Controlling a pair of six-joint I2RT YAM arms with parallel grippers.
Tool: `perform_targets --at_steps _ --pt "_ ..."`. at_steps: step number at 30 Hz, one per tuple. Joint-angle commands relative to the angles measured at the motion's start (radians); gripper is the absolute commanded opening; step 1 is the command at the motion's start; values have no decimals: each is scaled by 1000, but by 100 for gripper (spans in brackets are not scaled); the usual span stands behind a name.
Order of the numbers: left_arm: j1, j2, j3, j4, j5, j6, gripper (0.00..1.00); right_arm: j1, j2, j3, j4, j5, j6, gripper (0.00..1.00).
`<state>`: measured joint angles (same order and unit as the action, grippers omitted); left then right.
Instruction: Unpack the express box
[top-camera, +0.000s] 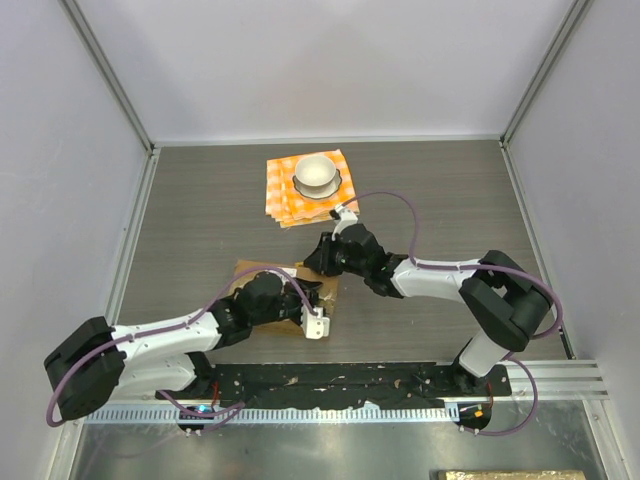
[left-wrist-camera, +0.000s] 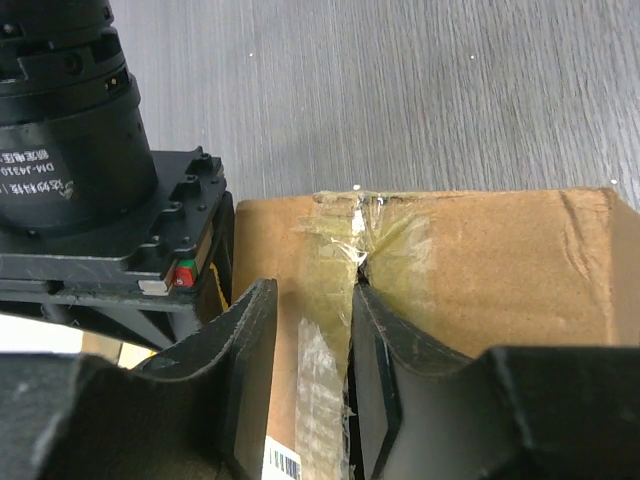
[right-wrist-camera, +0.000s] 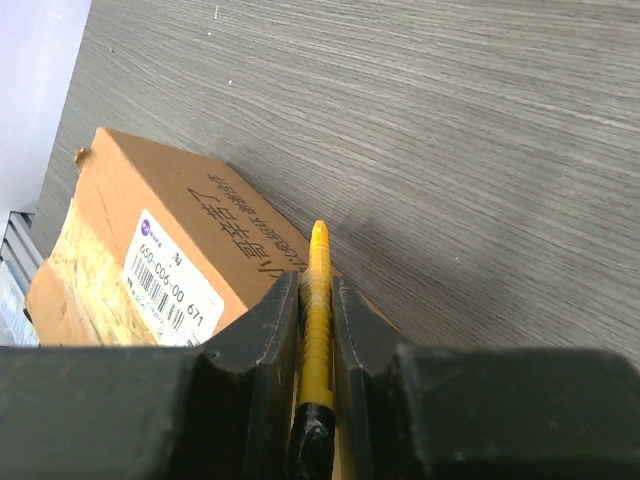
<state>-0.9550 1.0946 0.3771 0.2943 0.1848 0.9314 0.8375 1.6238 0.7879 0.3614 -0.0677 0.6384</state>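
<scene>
Top view: the express box (top-camera: 248, 270) lies on the grey counter (top-camera: 200, 200), near the middle and slightly left, largely covered by both arms. The left end effector (top-camera: 305, 298) sits over the box's right part. The right end effector (top-camera: 318, 262) reaches in from the right to the box's far right corner. An orange checked cloth (top-camera: 280, 195) carrying a pale bowl (top-camera: 317, 170) lies further back, apart from the box.

Left wrist view: the left end effector (left-wrist-camera: 312, 300) has its fingers narrowly spread, straddling the taped seam on the box (left-wrist-camera: 500, 260). The glossy tape (left-wrist-camera: 400, 250) is torn and wrinkled at the box's far edge. Nothing can be seen gripped between the fingers.

Right wrist view: the right end effector (right-wrist-camera: 315, 290) is pressed together on a thin yellow tool (right-wrist-camera: 318, 250), whose tip points away just past the box's edge. The box (right-wrist-camera: 130, 200) shows a white label (right-wrist-camera: 170, 285) with printed digits.
</scene>
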Motion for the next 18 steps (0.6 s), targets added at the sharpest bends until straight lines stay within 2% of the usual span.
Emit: perform_targets --at_steps 1,6,18 --pt "88 -33 55 9 -148 27 35 68 18 -56 -99 -152 37 1" --pt "124 -73 63 -30 -153 44 27 66 -8 -73 -122 -127 29 1" --pt "145 -156 33 -82 -125 14 24 22 -71 -79 -180 -90 1 1"
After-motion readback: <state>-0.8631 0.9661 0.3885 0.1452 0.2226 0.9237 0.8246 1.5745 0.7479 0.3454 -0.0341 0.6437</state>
